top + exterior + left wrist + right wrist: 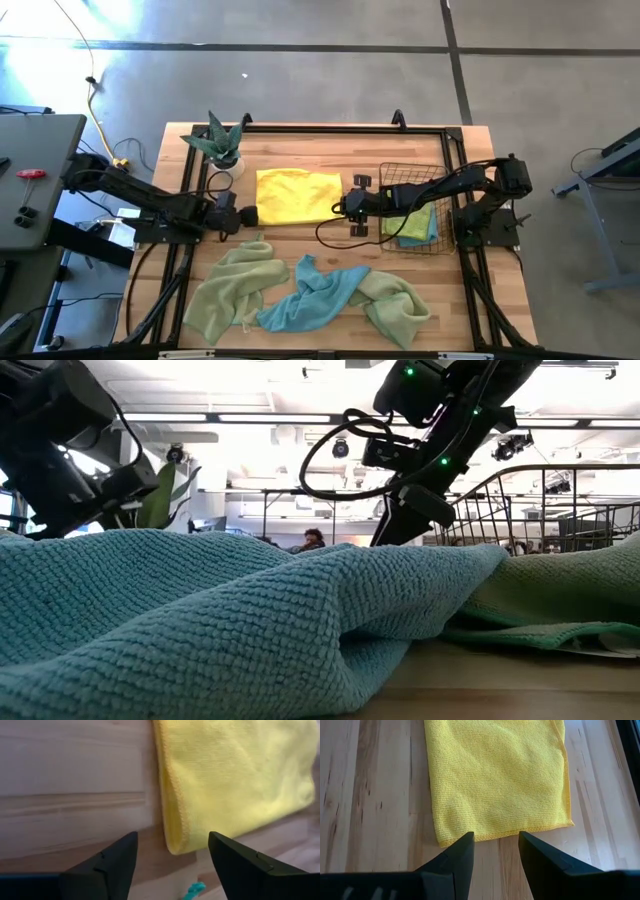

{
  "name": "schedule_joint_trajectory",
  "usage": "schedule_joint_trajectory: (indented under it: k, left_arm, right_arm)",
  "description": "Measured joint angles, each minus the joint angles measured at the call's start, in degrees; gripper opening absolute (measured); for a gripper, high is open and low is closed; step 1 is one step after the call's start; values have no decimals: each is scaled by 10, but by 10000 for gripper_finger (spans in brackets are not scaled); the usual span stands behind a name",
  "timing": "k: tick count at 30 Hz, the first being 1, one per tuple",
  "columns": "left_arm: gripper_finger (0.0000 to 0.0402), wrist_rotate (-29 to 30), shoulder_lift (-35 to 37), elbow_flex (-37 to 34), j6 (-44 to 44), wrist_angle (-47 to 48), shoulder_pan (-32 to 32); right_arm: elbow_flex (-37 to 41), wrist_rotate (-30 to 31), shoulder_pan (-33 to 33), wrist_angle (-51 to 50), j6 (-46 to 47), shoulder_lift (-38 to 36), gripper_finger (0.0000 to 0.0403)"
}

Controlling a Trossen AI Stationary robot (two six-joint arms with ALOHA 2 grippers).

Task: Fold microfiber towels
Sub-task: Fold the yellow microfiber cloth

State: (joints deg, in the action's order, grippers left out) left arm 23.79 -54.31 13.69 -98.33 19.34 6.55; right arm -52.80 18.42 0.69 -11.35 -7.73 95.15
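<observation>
My left gripper [170, 860] and right gripper [496, 851] both hang released, empty, at 9 and 3 o'clock of the folded yellow microfiber towel [296, 196]. Two green [232, 288] + one blue [312, 295] crumpled towels left at 6 o'clock; more in copper wire basket [425, 172].

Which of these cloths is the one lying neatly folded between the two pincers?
The yellow towel, flat and rectangular. The green and blue towels lie crumpled at the table's front.

Folded towel [297, 196] mid-table btwn grippers; plant [220, 143] behind-left, basket [415, 207] w/ towels right, three loose towels [310, 295] in front
</observation>
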Motion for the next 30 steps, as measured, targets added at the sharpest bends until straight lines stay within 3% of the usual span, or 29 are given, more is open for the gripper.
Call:
schedule_joint_trajectory:
  k: [23,26,30]
  left_arm:
    - [232,27,-151,2,-60,-177,-10]
    - [210,25,-153,2,-55,-173,-10]
    - [147,20,-153,1,-41,-164,-10]
  right_arm:
    - [0,0,0,0,-1,0,149]
    - [0,0,0,0,2,0,149]
    - [0,0,0,0,0,0,149]
